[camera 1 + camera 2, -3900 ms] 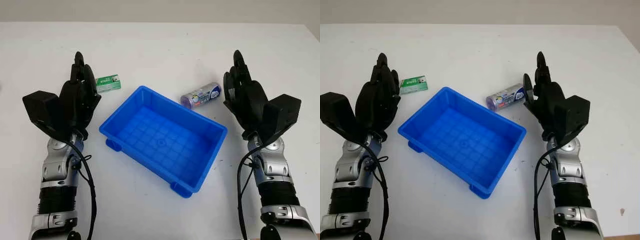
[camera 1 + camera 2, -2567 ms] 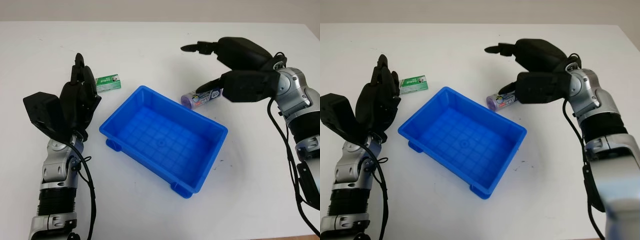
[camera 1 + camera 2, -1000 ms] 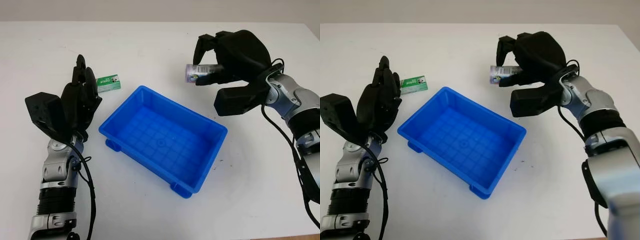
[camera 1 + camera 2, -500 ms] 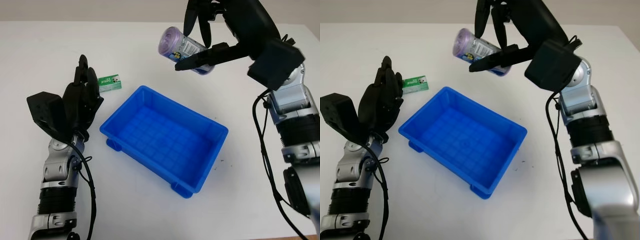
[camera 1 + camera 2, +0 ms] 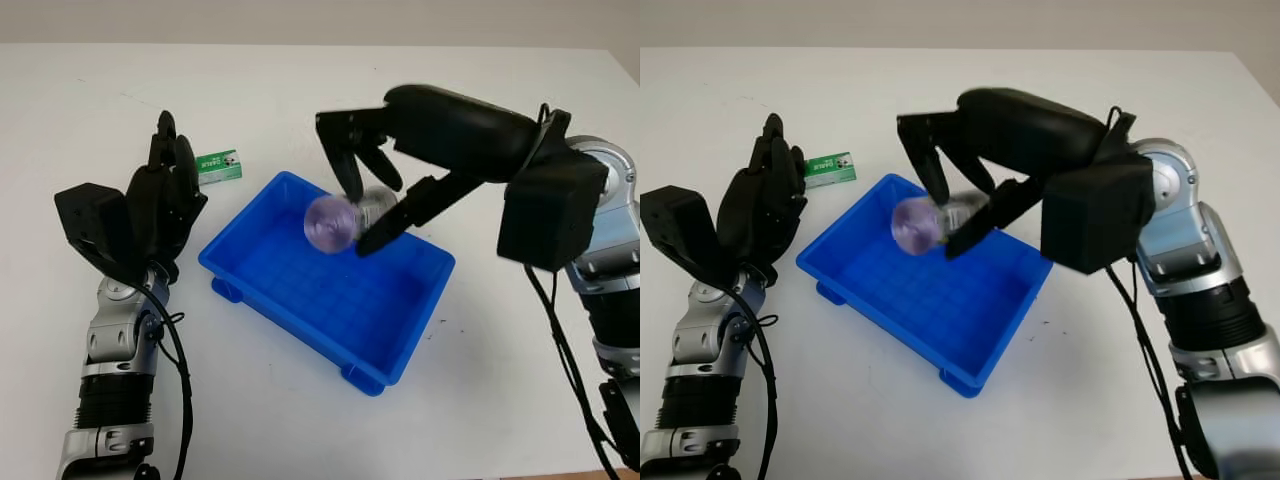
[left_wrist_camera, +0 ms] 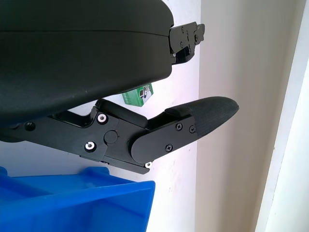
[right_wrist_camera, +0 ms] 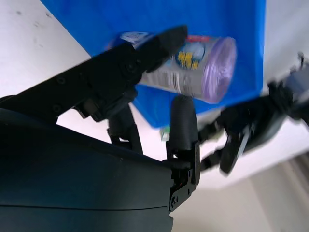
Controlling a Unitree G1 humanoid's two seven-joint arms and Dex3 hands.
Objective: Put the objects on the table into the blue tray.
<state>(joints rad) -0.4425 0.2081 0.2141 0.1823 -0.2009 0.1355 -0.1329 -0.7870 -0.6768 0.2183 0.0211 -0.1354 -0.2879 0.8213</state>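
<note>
Left eye view: right hand point(image 5: 375, 195) was over the blue tray point(image 5: 262, 262), fingers point(image 5: 343, 165) clamped on the purple roll point(image 5: 340, 216) — roll lay on its side, held above the tray's far half, not touching the floor as far as I could tell. Green packet point(image 5: 218, 166) lay on the white tabletop point(image 5: 300, 90) beyond the tray's left corner, just beside the left hand point(image 5: 150, 205). Left hand was open, parked left of the tray, holding nothing.
</note>
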